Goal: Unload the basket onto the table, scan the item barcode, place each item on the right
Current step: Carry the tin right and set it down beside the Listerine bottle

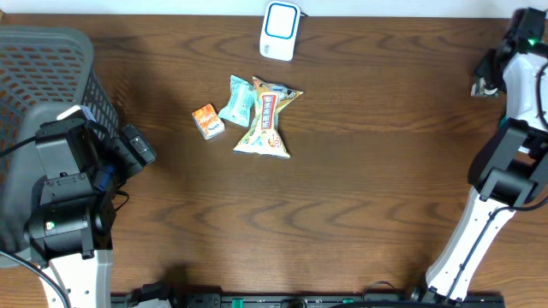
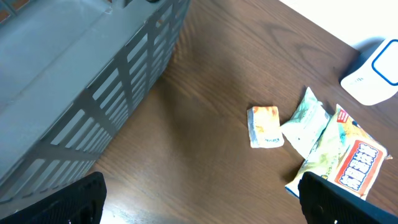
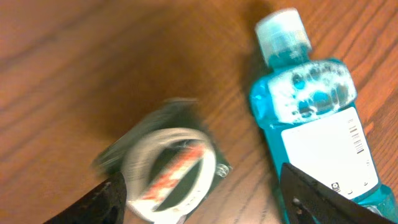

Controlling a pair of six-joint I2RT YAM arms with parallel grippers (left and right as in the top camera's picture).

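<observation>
Currently, from above, I see a dark surface [image 1: 360,214] with a flowing wood grain. A white scanner [image 1: 280,30] with rounded corners and a blue outline on its face stands at the far edge, near the middle.

In front of the scanner lie three crinkled foil snack packs. An orange packet [image 1: 207,121], small and squarish, sits just beside a pale teal packet [image 1: 237,101]. A longer packet [image 1: 270,120] with a red label and pinched ends overlaps the teal one's edge. A grey plastic basket [image 1: 51,60] with lattice walls fills the left side.

My left gripper [image 2: 205,199] hangs over bare wood beside the basket. Its black fingers [image 2: 81,199] stand as wide as they go, one in each lower corner of the left wrist view, holding nothing.

Below my right gripper [image 3: 202,186] a bottle [image 3: 311,124] lies flat on the wood. It is clear plastic filled with bubbly, bright blue liquid, and it has a pale ribbed cap. Its white label carries a barcode along one edge.

Near the bottle, but apart from it, lies a squarish pack [image 3: 168,168]. It is dark, with a white ring and orange markings, and too blurred for me to identify. The right fingers [image 3: 317,193] are spread apart and nothing is clamped between them. One overlaps the bottle's lower end in the right wrist view.
</observation>
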